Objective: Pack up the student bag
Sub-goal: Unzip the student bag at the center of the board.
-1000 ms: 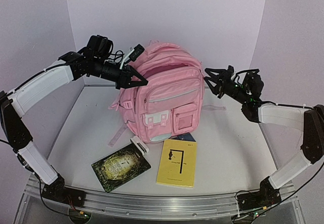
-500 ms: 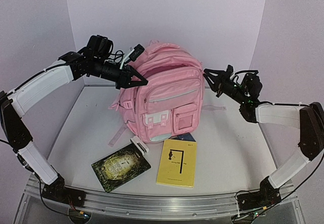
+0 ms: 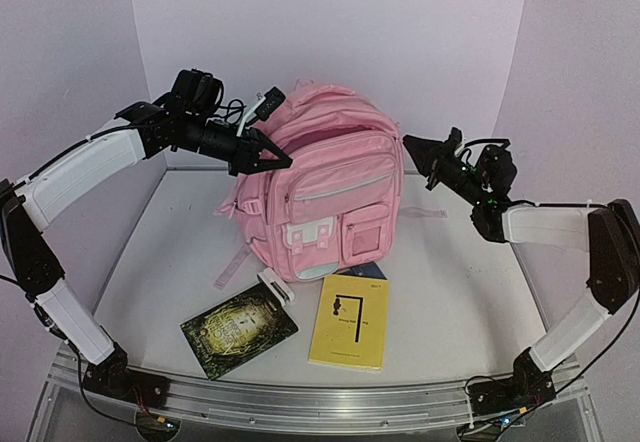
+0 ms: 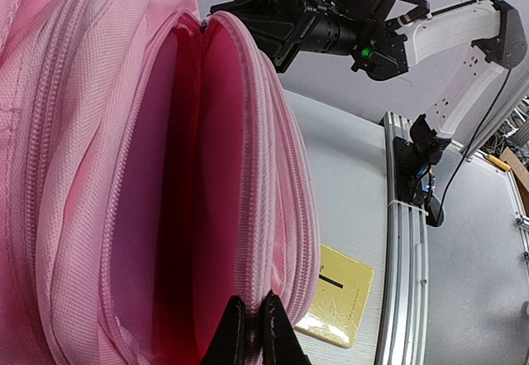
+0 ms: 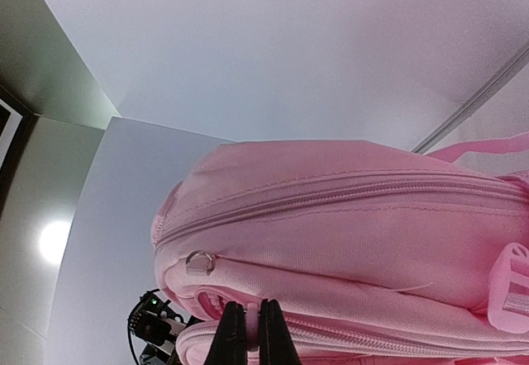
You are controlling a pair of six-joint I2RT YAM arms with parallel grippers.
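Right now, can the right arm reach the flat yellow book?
Probably yes: the flat yellow book lies uncovered before the pink fabric backpack; nothing stands between it and the right arm.

— Where does the student bag (image 3: 335, 177) stand?
— Upright in the middle of the table (image 3: 470, 292), front pockets toward the arm bases.
— And the left gripper (image 3: 270, 156)?
— At the bag's 10 o'clock, nipped onto the rim of the gaping top zip.
— The right gripper (image 3: 409, 145)?
— At 2 o'clock, fingers drawn to a point against the bag's side. Whether it grips, I can't tell.
— Anything else?
— A yellow book (image 3: 349, 326) lies flat at 6 o'clock and a dark green book (image 3: 238, 329) at 7.
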